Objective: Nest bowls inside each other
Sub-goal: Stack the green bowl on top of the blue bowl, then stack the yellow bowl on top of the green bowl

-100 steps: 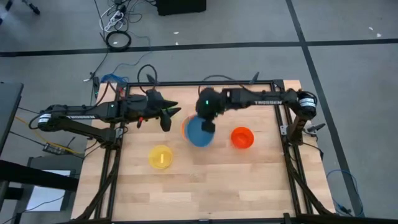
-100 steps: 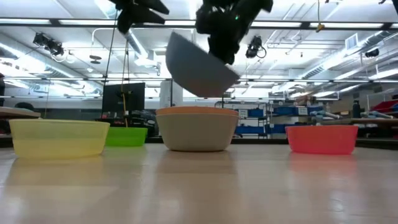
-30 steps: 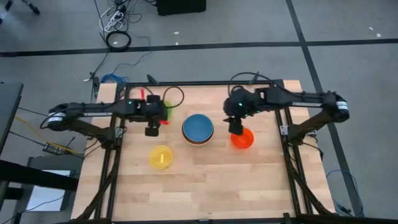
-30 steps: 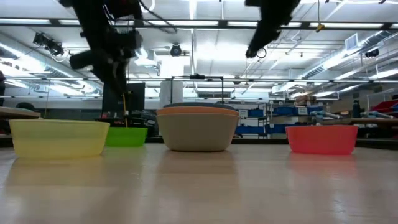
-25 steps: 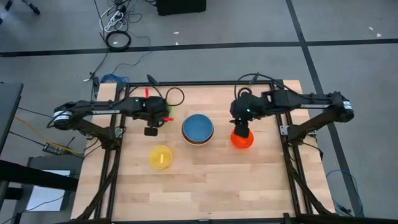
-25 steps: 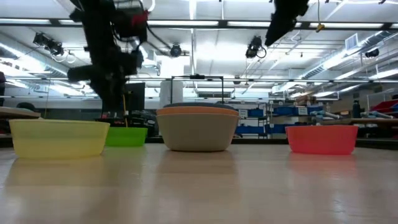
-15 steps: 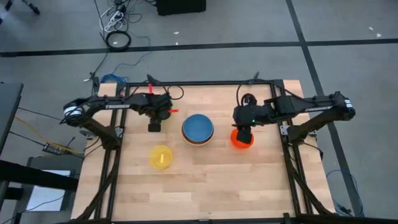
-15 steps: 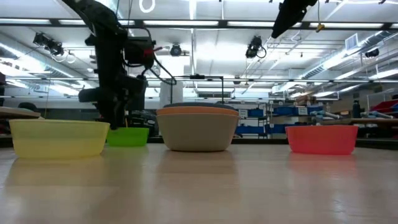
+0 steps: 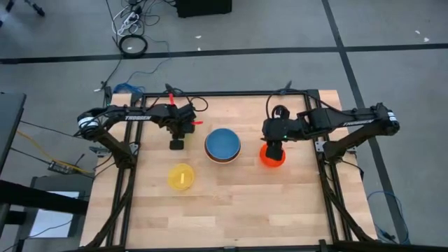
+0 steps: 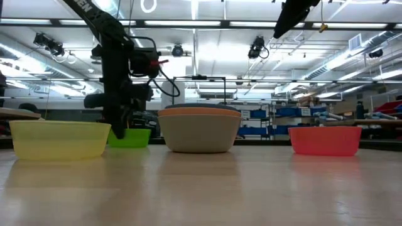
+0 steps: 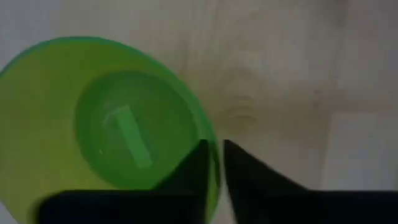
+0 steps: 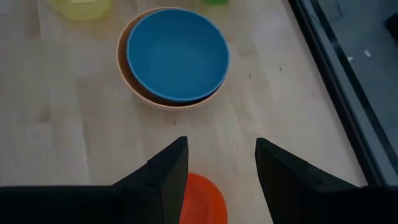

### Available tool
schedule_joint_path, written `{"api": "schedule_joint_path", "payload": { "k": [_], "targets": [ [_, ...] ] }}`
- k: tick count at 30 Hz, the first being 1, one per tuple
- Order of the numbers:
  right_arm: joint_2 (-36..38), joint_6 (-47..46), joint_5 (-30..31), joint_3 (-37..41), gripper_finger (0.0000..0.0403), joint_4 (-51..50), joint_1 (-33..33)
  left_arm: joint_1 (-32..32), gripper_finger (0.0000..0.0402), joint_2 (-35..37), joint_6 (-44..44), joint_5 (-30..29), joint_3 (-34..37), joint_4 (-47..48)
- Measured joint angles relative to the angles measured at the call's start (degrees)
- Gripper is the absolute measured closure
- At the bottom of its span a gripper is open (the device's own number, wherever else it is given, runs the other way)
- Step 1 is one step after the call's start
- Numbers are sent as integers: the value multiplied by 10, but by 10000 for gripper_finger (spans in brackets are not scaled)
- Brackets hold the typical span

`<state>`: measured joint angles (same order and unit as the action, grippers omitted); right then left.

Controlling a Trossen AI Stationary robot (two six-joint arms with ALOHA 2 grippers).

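Observation:
The green bowl (image 11: 106, 143) stands on its base at the table's far left, with my left gripper (image 11: 214, 146) pointing down and shut on its rim; in the high view the left gripper (image 9: 177, 145) covers it. The blue bowl (image 9: 222, 143) sits inside the orange bowl (image 10: 200, 112), which sits in the grey bowl (image 10: 200, 135) at the table's middle. The red bowl (image 10: 325, 139) stands to the right, and my right gripper (image 12: 221, 146) hangs open above it. The yellow bowl (image 9: 181, 176) stands near left. My left gripper pinches the green bowl's rim (image 11: 215, 180) on the side toward the yellow bowl. One finger (image 11: 194, 168) is inside the bowl and the other (image 11: 245, 174) outside. The fingers come from above, pointing down. The bowl stands on the table.
The wooden table (image 9: 231, 210) has bare room along its near half. A black frame (image 9: 329, 175) runs along the table's left, right and far edges. Cables lie on the floor behind the far edge.
My left gripper has come down, tipping steeper, to the green bowl's rim. My right gripper has gone toward the table's right edge, from beside the stack to above the red bowl, and has then kept still. The blue bowl has come down from the air above the stack into it. No other bowl has moved.

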<state>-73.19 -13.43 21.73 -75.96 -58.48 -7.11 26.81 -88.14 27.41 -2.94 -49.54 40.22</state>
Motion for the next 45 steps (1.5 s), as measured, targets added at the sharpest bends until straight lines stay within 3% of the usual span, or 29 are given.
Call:
{"api": "schedule_joint_path", "payload": {
  "k": [2, 7, 17, 21, 25, 32, 39, 45],
  "targets": [
    [0, 0, 1, 0, 230, -1, 0, 0, 388, 0, -12, 7, 0, 1],
    [0, 5, 16, 0, 231, -11, 0, -4, 395, 8, -40, 2, -24, 21],
    [0, 5, 29, 0, 231, -17, 0, -64, 398, 26, -70, 0, -161, 53],
    [0, 3, 29, 0, 231, -21, 0, -103, 398, 26, -84, 25, -197, 37],
    [0, -1, 29, 0, 232, -31, 0, -148, 399, 24, -132, 53, -203, 7],
    [0, -6, 26, 0, 232, -36, 0, -222, 397, -5, -206, 49, -202, -92],
    [0, -20, 17, 0, 232, -42, -5, -231, 362, -37, -295, 38, -202, -128],
    [0, -21, 16, 0, 232, -42, -16, -231, 332, -54, -321, 36, -202, -118]
  ]
}}
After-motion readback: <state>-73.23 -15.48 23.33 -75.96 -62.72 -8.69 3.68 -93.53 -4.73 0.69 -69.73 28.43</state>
